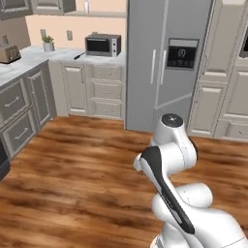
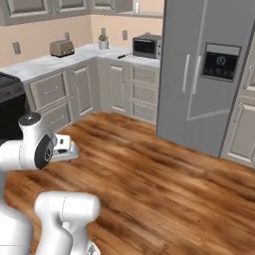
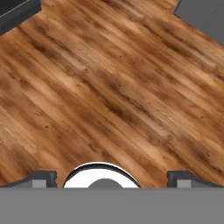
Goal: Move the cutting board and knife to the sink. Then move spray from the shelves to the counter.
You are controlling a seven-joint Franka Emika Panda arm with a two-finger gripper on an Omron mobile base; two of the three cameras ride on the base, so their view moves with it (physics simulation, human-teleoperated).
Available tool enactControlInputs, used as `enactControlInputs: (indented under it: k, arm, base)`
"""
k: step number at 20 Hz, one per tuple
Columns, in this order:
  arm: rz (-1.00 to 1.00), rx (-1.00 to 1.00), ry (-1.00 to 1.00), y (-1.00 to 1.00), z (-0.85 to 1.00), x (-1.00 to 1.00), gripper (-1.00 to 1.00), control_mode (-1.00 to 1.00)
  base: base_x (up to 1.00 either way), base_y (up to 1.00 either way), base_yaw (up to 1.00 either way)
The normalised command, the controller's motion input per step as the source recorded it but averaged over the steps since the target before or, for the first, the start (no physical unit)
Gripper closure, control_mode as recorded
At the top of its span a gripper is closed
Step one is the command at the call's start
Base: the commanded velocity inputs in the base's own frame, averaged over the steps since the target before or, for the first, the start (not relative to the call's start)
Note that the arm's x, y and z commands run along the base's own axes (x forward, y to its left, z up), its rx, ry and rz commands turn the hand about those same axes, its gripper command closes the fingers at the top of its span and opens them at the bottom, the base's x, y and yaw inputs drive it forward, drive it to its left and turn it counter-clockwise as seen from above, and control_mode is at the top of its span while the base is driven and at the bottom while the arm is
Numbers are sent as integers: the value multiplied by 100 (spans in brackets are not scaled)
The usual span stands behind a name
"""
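The wooden floor took up most of the scene, its brown planks running across the room below the arm, and in the hand view it lay bare under the end effector, whose two dark fingertips stood far apart at the bottom corners with nothing between them. The grey refrigerator stood tall against the far wall, with a dark dispenser panel in its right door. To its left ran the bench, white marble over beige-grey panelled cabinets, turning a corner along the left wall. Above it, at the top of the left base view, a grey shelf crossed the wall, and a small pale bottle-shaped thing, probably the spray, stood on it, too small to tell for sure. On the bench sat a microwave next to the refrigerator, and just left of it lay a slim black thing that looked like the knife, on the marble. Further left were a small potted plant by the wall and a toaster on the left run of the bench. A black stove showed at the left of the right base view
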Motion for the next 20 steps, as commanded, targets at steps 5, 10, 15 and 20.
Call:
enactControlInputs:
  k: [5,10,15,20]
  arm:
    - [0,0,0,0,0,0,-100,100]
    - [0,0,0,0,0,0,-100,100]
    - [0,0,0,0,0,0,-100,100]
    - [0,0,0,0,0,0,-100,100]
  base:
    - [90,24,-7]
    - [87,26,-11]
    - [88,29,-8]
    - [89,31,-6]
